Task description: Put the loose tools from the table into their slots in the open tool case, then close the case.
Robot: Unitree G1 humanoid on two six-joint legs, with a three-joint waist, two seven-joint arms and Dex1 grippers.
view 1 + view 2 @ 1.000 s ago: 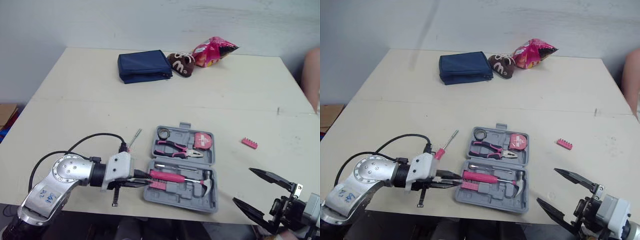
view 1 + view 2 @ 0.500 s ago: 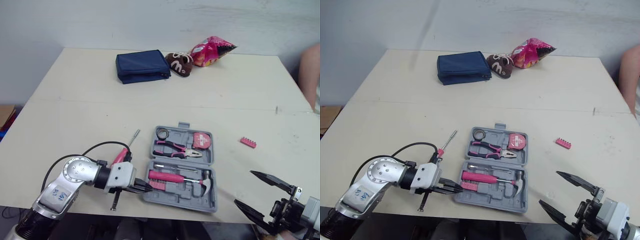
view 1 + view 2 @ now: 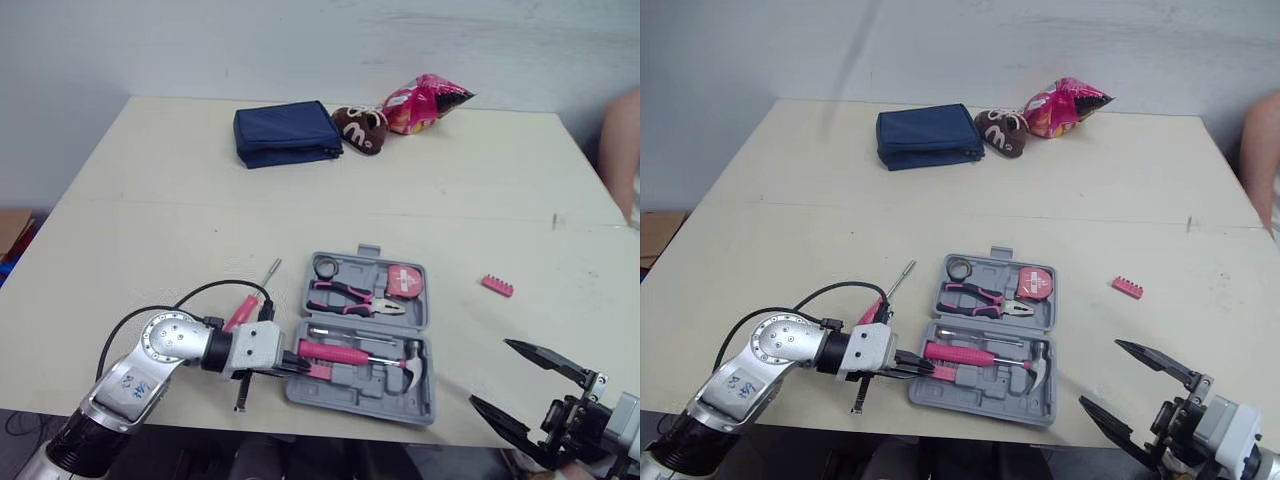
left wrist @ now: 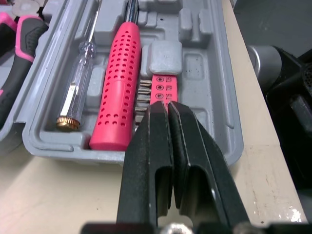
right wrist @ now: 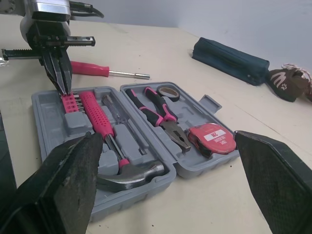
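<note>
Beige tabletop is bearing the open tool case [image 3: 352, 392] near its front edge. The left gripper [image 4: 169, 105], fingers pressed together, is pointing at the bit rack [image 4: 161, 90] in the case's near half. The right gripper [image 3: 488, 371] is hanging spread wide. A pink screwdriver [image 3: 240, 311] is lying just left of the case, a pink bit strip [image 3: 497, 286] well to its right.

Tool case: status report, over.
Left gripper shut, tips at the bit holder in the open tool case. Right gripper open, clear of it. Pink screwdriver, bit strip loose on table.
</note>
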